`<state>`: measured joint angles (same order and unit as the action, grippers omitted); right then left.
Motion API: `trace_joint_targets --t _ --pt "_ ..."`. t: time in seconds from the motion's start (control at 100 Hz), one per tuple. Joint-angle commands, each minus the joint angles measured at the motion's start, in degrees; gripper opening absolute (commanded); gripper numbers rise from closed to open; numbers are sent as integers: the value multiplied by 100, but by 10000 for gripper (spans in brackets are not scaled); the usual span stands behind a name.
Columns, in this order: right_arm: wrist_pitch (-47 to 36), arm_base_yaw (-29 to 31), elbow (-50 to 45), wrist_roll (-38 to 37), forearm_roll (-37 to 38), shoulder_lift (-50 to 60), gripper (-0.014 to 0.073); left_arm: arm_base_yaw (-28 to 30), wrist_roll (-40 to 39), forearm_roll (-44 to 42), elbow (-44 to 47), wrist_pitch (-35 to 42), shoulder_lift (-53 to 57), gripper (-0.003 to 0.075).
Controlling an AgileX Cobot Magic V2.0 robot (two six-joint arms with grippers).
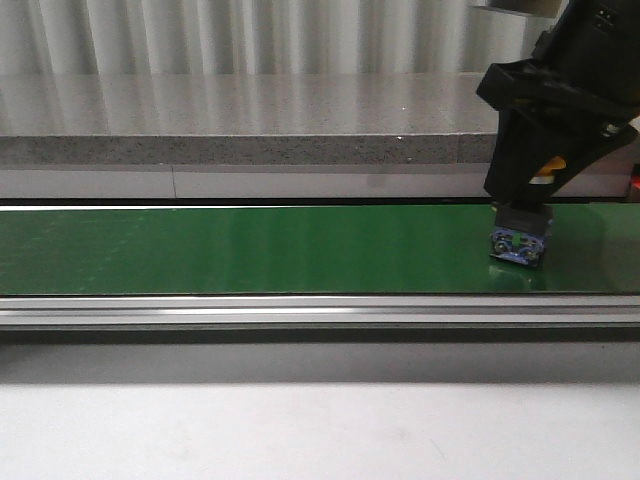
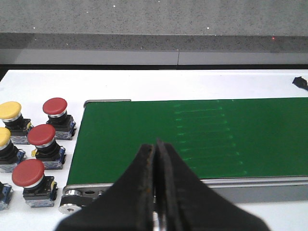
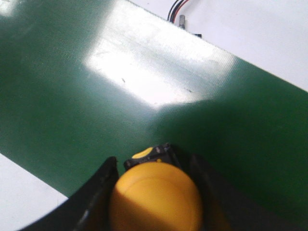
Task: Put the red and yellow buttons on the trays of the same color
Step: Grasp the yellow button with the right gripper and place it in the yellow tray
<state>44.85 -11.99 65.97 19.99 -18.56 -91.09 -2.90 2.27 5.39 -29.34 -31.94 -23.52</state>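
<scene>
I am gripping a yellow button [image 3: 154,197] in my right gripper [image 1: 520,205] over the green belt [image 1: 250,250], my left gripper [image 2: 155,192] pressed together empty, while other buttons [image 2: 41,139] sit waiting, no trays visible.

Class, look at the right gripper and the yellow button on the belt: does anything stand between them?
Nothing visible does. The right gripper already has its jaws on either side of the yellow button, which sits on the green belt.

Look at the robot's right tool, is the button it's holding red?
No, the button squeezed in the right tool has a yellow cap, seen over the green belt.
</scene>
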Motion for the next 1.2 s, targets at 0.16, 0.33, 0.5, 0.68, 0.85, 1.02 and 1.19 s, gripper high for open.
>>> trace_joint_targets --t 0.16,0.33,0.5,0.68,0.85,1.02,1.19 --pt "25 662 129 -939 518 815 88 -49 24 20 -149 400 -23 -20" --pt "304 1704 129 -1811 1424 1137 88 -49 24 20 -149 400 -23 -20" --pt "345 2988 93 -2417 1813 1145 88 -49 24 20 -149 400 -23 -20" --pt "-247 3919 -227 -2615 1813 1085 88 -49 24 20 -149 400 -23 -20" --pt "-667 4371 -411 -2779 1813 917 88 -49 24 20 -149 400 -23 -20" --pt "-691 4406 -411 -2779 1813 548 88 -49 24 20 -149 400 -23 -20" --pt "-652 4406 -411 -2779 1813 103 91 -49 24 20 -149 400 -23 -20"
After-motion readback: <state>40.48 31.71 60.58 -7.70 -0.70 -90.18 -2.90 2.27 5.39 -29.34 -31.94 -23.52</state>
